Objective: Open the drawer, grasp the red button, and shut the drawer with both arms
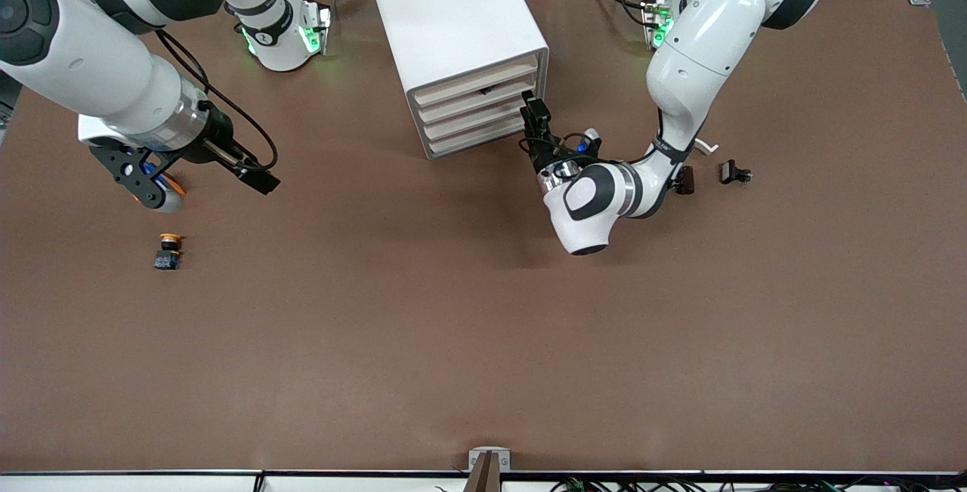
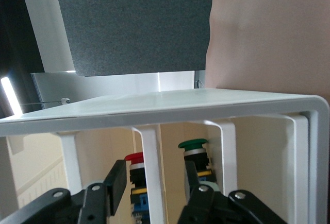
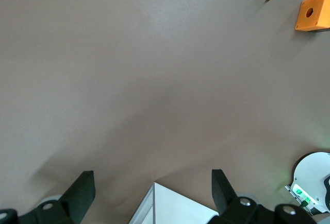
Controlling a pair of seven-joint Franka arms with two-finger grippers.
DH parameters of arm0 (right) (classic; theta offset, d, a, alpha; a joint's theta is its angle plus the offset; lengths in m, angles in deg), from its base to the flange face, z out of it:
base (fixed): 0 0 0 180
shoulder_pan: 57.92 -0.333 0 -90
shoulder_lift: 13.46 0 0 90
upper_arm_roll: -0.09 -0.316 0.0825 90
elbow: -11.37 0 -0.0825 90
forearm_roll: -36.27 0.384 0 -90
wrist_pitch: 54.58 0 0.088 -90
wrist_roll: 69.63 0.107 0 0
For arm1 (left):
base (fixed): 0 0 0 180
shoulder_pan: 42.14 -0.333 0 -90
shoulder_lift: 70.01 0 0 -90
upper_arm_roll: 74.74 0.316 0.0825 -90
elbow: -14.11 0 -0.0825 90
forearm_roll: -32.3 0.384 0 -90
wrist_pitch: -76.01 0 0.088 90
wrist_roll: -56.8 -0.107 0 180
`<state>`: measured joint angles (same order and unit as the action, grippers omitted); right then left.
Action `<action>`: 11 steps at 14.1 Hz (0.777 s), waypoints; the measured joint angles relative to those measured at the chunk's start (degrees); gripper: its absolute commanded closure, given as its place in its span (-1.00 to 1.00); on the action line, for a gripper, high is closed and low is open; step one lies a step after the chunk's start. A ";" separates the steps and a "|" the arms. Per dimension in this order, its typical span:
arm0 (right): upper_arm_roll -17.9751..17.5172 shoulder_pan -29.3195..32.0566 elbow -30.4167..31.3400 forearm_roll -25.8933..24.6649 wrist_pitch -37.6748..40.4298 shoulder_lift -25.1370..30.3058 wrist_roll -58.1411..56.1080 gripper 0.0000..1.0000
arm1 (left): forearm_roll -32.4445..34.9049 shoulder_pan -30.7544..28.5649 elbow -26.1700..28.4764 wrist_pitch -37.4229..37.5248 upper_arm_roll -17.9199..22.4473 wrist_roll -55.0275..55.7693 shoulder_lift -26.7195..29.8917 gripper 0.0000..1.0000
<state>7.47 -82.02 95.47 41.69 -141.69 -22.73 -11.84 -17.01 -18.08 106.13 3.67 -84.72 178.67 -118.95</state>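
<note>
Brown table: left hand apart around red button; right hand apart, waiting.

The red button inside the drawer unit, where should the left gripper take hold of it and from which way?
Grip the red button by its body just next to the round cap, coming straight in through the drawer unit's open front, where the left gripper is. It seems to lie on its side, one shelf above a green button, so a narrow straddle seems safest.

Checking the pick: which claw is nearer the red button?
Left. The left claw is at the drawer unit, its fingers either side of the red button. The right claw hangs open over bare table toward the right arm's end.
</note>
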 measured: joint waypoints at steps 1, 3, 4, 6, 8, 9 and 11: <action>0.00 -0.12 -0.06 0.00 0.00 -0.02 0.00 -1.00 | -0.01 0.34 0.32 0.00 0.00 0.00 0.00 0.05; 0.00 -0.59 -0.19 0.00 -0.05 -0.06 0.10 -1.00 | -0.02 0.94 1.16 0.04 -0.05 0.01 0.03 0.05; 0.00 -0.87 -0.21 0.00 -0.34 -0.07 0.43 -1.00 | -0.03 1.21 1.63 0.04 -0.08 0.01 0.05 0.08; 0.00 -1.24 -0.23 0.00 -1.06 -0.09 1.54 -1.00 | -0.05 1.62 2.46 0.05 -0.11 0.01 0.16 0.30; 0.01 -1.30 -0.24 0.00 -1.13 -0.10 1.90 -1.00 | -0.08 1.95 2.94 0.08 -0.31 0.01 0.25 0.66; 0.02 -1.30 -0.24 0.00 -1.14 -0.11 1.96 -1.00 | -0.10 2.19 3.08 0.08 -0.42 0.01 0.35 0.77; 0.02 -1.45 -0.24 0.00 -1.16 -0.14 1.99 -1.00 | -0.34 2.46 3.21 0.66 -0.46 0.05 0.74 0.80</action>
<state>7.49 -83.46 95.23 41.68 -142.85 -22.87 -9.85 -17.35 -15.62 109.34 4.32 -85.18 178.72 -118.21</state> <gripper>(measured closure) 0.000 0.819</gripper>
